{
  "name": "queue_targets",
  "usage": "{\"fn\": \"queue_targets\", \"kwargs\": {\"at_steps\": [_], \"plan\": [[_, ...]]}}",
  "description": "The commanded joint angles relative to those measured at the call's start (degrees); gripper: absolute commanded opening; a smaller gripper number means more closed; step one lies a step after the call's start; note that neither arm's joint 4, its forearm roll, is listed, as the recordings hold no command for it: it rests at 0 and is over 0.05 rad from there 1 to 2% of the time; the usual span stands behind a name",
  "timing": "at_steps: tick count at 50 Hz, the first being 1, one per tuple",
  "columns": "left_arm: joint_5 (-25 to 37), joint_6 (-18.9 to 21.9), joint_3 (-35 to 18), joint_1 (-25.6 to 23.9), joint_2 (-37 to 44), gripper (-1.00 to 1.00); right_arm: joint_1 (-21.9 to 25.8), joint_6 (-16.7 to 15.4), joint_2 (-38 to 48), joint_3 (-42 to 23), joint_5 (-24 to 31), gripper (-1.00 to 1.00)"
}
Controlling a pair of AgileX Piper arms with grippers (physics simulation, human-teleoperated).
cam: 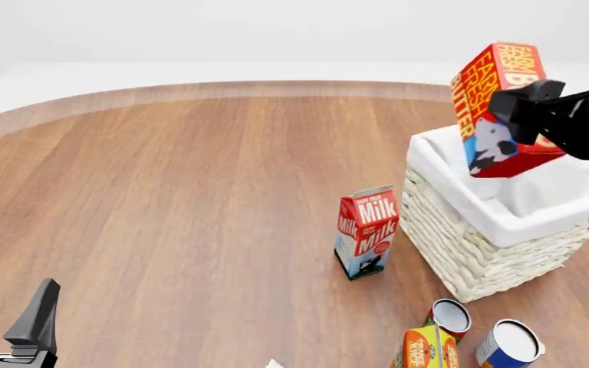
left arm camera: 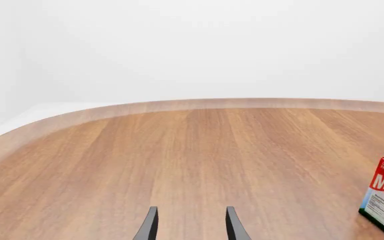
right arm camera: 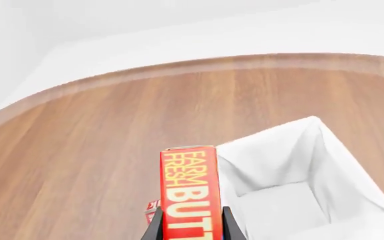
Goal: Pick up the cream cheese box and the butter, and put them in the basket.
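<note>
You can read "FARM FRESH" and part of "BUTTER" in pale yellow on the butter [cam: 494,100] at the upper right of the front view. At centre, the red carton [cam: 367,231] reads "Milk" on two faces. Print on the orange-yellow carton [cam: 425,349] is illegible.

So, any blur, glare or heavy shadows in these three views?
Front view: sharp, flat light, faint shadow by the milk carton. Left wrist view: the table edge looks bowed, soft. Right wrist view: butter crisp in the right claw, no glare.
</note>
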Motion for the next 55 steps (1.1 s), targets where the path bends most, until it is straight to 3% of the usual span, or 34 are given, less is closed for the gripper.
{"fn": "queue_targets", "kwargs": {"at_steps": [1, 22, 40, 47, 55], "plan": [[0.00, 0.00, 0.00, 0.00, 0.00, 1.00, -3.88, 6.66, -0.94, 2.24, -1.85, -1.00], [0.00, 0.00, 0.00, 0.00, 0.00, 1.00, -5.49, 9.47, -0.09, 2.02, -3.22, -1.00], [0.00, 0.00, 0.00, 0.00, 0.00, 1.00, -8.37, 11.83, 2.42, 6.13, -9.08, -1.00], [0.00, 0.00, 0.00, 0.00, 0.00, 1.00, -9.09, 14.41, 0.97, 8.08, -10.63, -1.00], [0.00, 0.00, 0.00, 0.00, 0.00, 1.00, -10.14, 15.04, -1.05, 7.24, -8.77, -1.00]]}}
